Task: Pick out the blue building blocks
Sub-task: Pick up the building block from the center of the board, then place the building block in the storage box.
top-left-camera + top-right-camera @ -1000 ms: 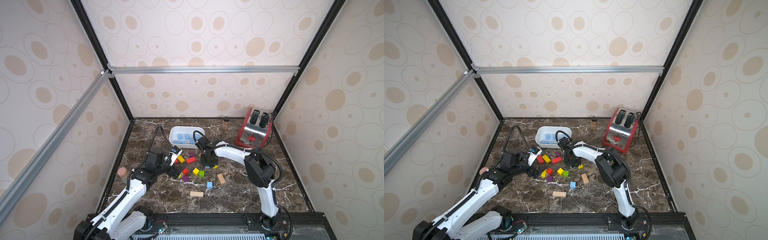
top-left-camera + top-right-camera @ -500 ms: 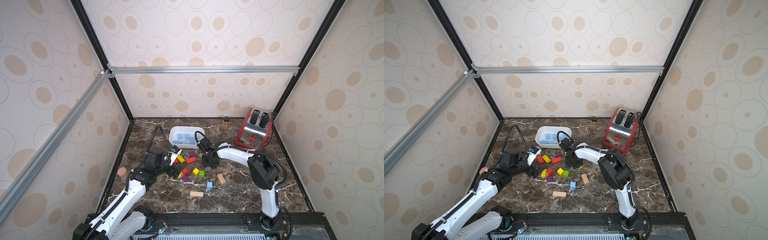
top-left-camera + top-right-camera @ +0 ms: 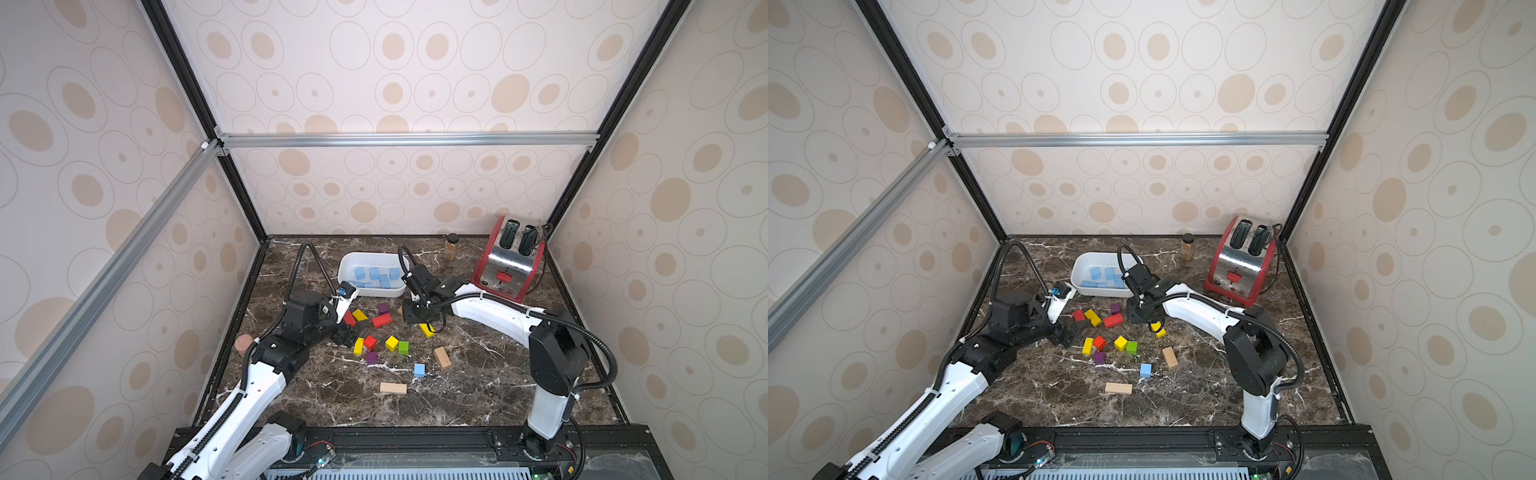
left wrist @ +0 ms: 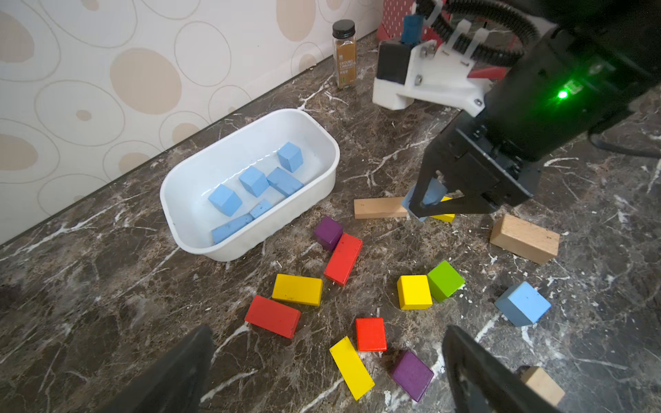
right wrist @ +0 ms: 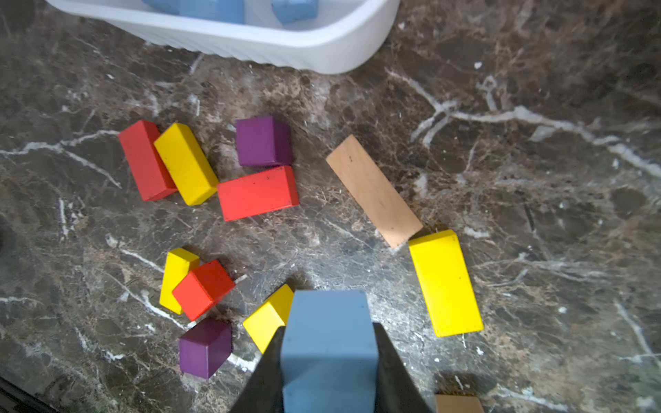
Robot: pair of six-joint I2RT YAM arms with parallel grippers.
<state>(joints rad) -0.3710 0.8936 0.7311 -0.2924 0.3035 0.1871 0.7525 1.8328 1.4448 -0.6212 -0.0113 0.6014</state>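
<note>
The right end effector (image 5: 329, 343) is pinching a blue block (image 5: 327, 311) between its dark fingers. The block is a matte sky-blue piece with squared edges. In the left wrist view it sits just beside the end of a tan plank (image 4: 379, 207) and in front of a yellow brick (image 4: 443, 217). Whether it touches the table (image 4: 107, 286) I cannot tell. Between this block and the white tub (image 4: 332, 143) lie a purple cube (image 4: 328, 232) and a red brick (image 4: 343, 259), touching each other. The tub is smooth white plastic, a rounded rectangle with a ribbed lower wall, and it stands near the back wall. It holds six more blue blocks (image 4: 254, 180), cubes and longer bricks lying loosely apart. One blue cube (image 4: 522, 304) sits alone on the table, near a green cube (image 4: 445, 280) that touches a yellow cube (image 4: 414, 292). The left end effector (image 4: 327, 330) is spread wide and grips nothing. It hangs well above a red cube (image 4: 371, 334), a yellow slab (image 4: 352, 368) and a second purple cube (image 4: 411, 375). The painted blocks are glossy with crisp corners, while the tan ones show bare wood grain. The table is dark brown marble with white veins. In both top views a red and steel toaster (image 3: 509, 266) stands in the far corner, well apart from the blocks. A glass spice jar (image 3: 451, 246) with a black cap stands by the back wall between it and the tub.
</note>
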